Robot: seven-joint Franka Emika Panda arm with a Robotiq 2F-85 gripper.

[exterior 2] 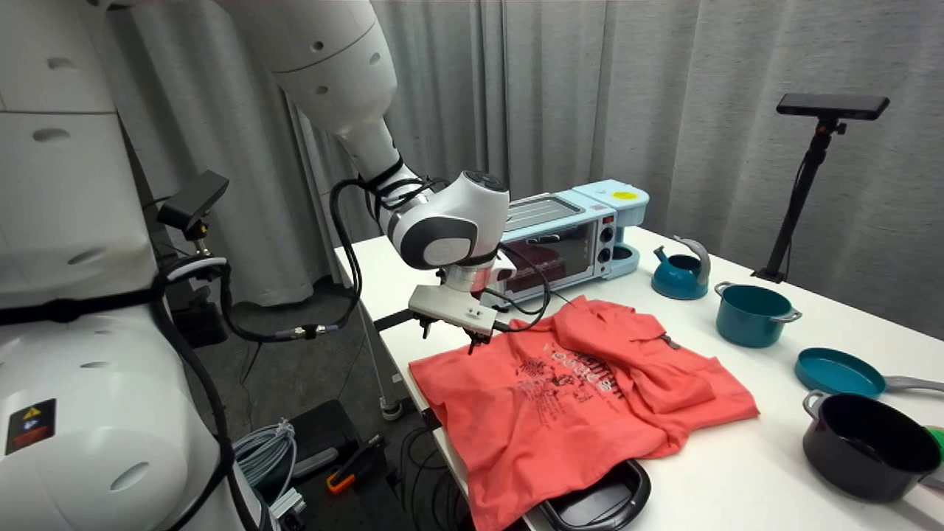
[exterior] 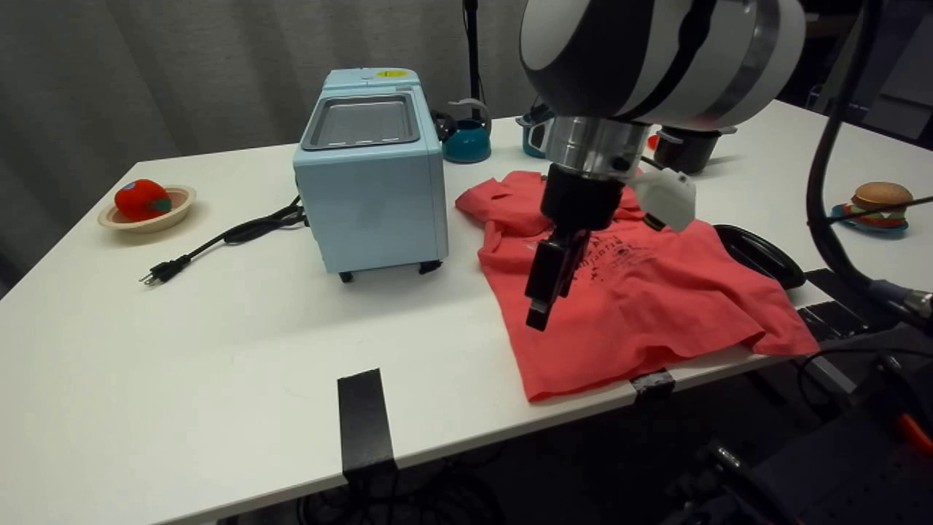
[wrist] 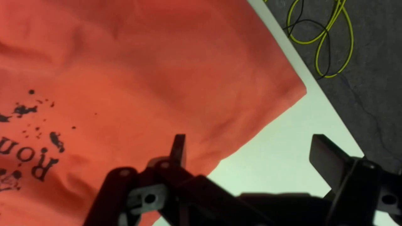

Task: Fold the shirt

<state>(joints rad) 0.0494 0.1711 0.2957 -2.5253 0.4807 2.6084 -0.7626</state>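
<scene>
Grey curtains [exterior 2: 723, 184] at the back and, before them, a white table [exterior: 219, 350]. Spread on it, print up, the shirt [exterior 2: 549, 424], between the light-blue appliance [exterior: 372, 211] and a partly covered black tray [exterior 2: 601, 505]; bunched and doubled over at the far end, flatter toward the table edge marked with black tape [exterior: 364, 412]. Above the shirt's appliance-side margin, the gripper [wrist: 249, 150]: jaws wide apart, nothing held, one over coral-red cloth and one over bare table in the wrist view. No contact visible; height hard to judge.

Seems set for a grasp of that margin, then a carry toward the middle. Likeliest failure: an empty close, from stopping too high or from cloth lying too flat to rise between the tips. Opposite error: descending too far and jamming against the hard surface. Could also pinch the upper layer alone, leaving the lower one flat, for want of depth at the margin. After a good grip, a hasty pull: likely to slide everything sideways instead of folding, perhaps tugging the black tray along by the cloth resting over its rim. Near the table edge, could slip over the side under that same pull. Creases and the doubled far end, without smoothing first: a probable cause of a lopsided fold.
</scene>
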